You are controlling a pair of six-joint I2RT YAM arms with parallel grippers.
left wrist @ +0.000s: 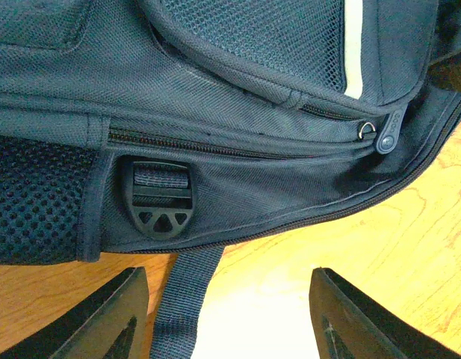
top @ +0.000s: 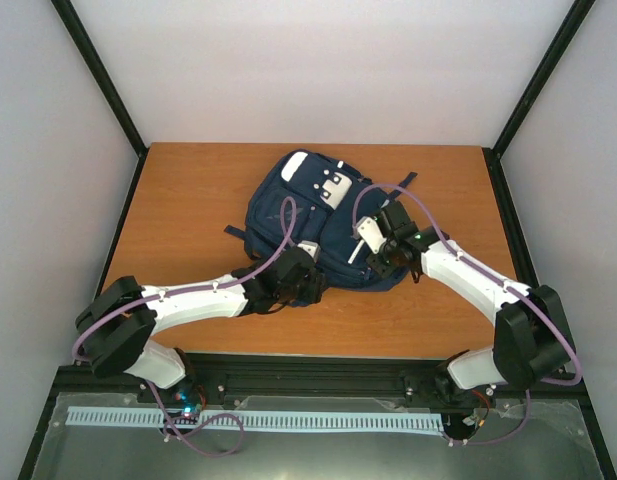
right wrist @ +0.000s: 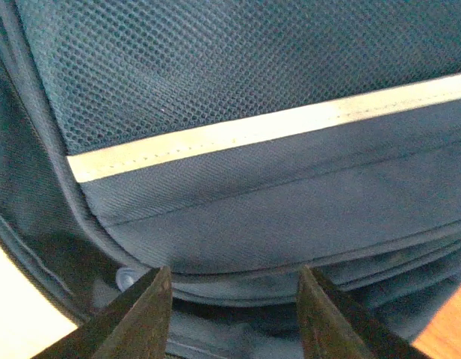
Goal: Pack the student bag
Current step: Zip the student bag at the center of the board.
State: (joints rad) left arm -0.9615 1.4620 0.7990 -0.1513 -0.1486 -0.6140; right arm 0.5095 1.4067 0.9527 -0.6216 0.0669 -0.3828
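The student bag (top: pixel 308 210), navy blue with white patches, lies flat in the middle of the table. My left gripper (top: pixel 306 278) hovers at its near edge. The left wrist view shows that gripper (left wrist: pixel 229 318) open over bare wood, with the bag's loose strap (left wrist: pixel 181 299) lying just inside the left finger (left wrist: pixel 103 321). A black buckle (left wrist: pixel 160 202), a closed zipper and its pull (left wrist: pixel 387 131) sit ahead. My right gripper (top: pixel 373 250) rests at the bag's near right edge. In its wrist view the right gripper (right wrist: pixel 234 318) stands open, its fingertips straddling layered fabric folds below a white reflective stripe (right wrist: pixel 252 131).
The wooden table (top: pixel 188 200) is walled by white panels with black frame posts (top: pixel 108 90). A dark strap end (top: pixel 235 232) sticks out at the bag's left, another at the far right (top: pixel 408 180). A small pale round fitting (right wrist: pixel 125 278) shows beside the right gripper's left finger.
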